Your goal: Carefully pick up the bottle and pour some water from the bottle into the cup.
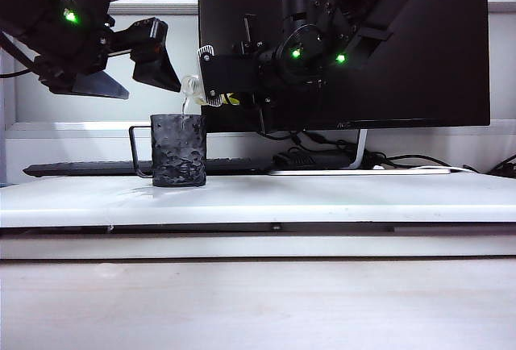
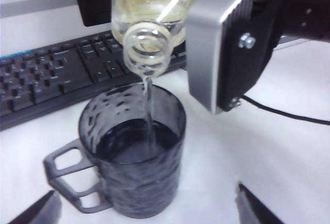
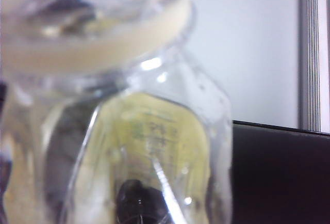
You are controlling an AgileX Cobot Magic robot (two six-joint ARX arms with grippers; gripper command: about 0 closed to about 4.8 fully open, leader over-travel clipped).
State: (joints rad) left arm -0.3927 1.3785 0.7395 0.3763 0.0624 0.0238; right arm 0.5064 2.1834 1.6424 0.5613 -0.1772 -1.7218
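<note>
One thin, bendy bottle (image 2: 154,20) pinched softly round its middle by right hand (image 1: 211,76), tipping water (image 2: 149,110) into cup (image 2: 135,152); left hand (image 1: 129,64) spread wide, empty, just beside.

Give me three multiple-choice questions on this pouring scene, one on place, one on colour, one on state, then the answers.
1. Where is the clear plastic bottle with the yellow label?
A. tilted above the mug
B. lying on the keyboard
C. standing beside the mug

2. What colour is the bumpy cylindrical mug?
A. white
B. dark grey-black
C. red

3. How do the left gripper fingers stand?
A. shut on the mug
B. shut on the bottle
C. open, holding nothing

A: the right gripper holds it mouth-down, the stream of clear water falling in.
B: both views show it dark.
C: its fingers stand wide apart near the mug.
</note>
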